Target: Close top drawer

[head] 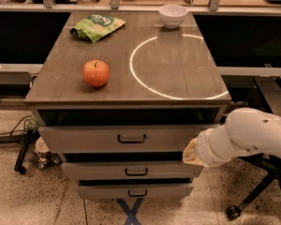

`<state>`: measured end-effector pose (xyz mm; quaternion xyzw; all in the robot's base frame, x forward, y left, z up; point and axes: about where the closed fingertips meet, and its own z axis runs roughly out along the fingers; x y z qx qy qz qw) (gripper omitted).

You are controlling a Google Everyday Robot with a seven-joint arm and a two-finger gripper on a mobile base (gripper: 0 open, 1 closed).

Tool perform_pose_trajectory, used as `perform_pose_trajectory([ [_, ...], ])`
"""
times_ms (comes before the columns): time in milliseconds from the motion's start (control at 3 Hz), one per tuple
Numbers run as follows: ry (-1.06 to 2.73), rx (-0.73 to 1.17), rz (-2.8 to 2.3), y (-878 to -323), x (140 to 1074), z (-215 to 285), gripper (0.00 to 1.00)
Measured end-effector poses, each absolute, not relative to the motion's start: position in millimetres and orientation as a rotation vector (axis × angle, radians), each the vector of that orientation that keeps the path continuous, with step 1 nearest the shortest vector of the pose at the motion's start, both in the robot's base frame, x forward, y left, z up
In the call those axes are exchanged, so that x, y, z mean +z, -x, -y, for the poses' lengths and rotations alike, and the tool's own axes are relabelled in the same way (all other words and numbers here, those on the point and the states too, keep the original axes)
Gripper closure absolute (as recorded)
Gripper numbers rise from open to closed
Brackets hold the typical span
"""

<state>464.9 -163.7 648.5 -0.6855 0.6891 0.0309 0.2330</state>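
Observation:
The top drawer [84,138] is the widest of three grey drawers under the wooden tabletop [178,74]. It stands out a little, with a dark gap above its flat front. Its small dark bail handle [131,138] is at the middle of the front. My gripper [190,152] is at the drawer front's lower right corner, at the end of my white arm [253,135], which comes in from the right. The gripper's tip is tan and lies against or just in front of that corner.
On the tabletop are a red apple [95,72], a green snack bag [97,26] and a white bowl [173,15]. Two narrower drawers [131,171] sit below. A dark chair base with a wheel [234,213] stands on the floor at right, cables at left [23,149].

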Motion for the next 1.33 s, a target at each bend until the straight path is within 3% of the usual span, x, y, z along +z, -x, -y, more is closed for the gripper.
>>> perform_pose_trajectory([
  [667, 1.786, 0.051, -2.037, -420, 711, 238, 1.0],
  [1000, 1.689, -0.012, -2.065, -414, 799, 276, 1.0],
  [1333, 1.695, -0.013, -2.058, -416, 804, 275, 1.0],
])
